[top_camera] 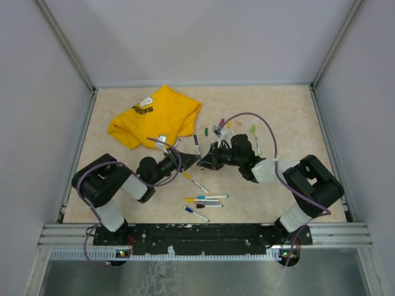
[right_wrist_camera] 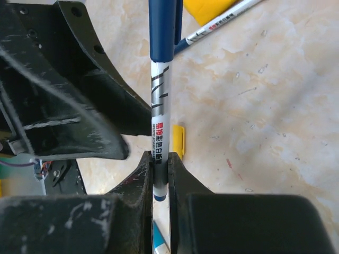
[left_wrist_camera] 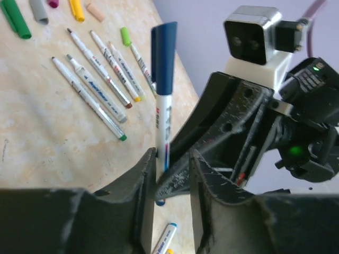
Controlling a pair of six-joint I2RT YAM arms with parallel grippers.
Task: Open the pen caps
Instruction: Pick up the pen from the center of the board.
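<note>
Pen caps lie loose on the far side of the table [top_camera: 290,111], R of centre: a green cap [left_wrist_camera: 16,21], a grey cap [left_wrist_camera: 38,10] and a peach cap [left_wrist_camera: 95,11] sit near each other at the top of the L wrist view, w/ a row of pens [left_wrist_camera: 92,98] lying side by side just beside them. A yellow cap [right_wrist_camera: 179,140] lies flat on the table right behind the R jaws. One blue cap [left_wrist_camera: 163,50] is still on its pen: the blue pen [right_wrist_camera: 160,111] stands upright at mid-table btwn the two arms, cap at the top. R jaws are closed tight on the low end of its white barrel, w/ the blue butt end showing just past the grip. L jaws are a little way open around that same low stretch; one side sits against or just beside the barrel, can't tell which, and the other side is apart from it, w/ one of the R jaws in the gap btwn. More pens [top_camera: 205,200] lie in a loose bunch near the front edge, btwn the arm bases, and one pen [top_camera: 196,184] lies slantwise just beyond them. A crumpled yellow T-shirt [top_camera: 154,120] is at the far L, well apart from the blue pen.
</note>
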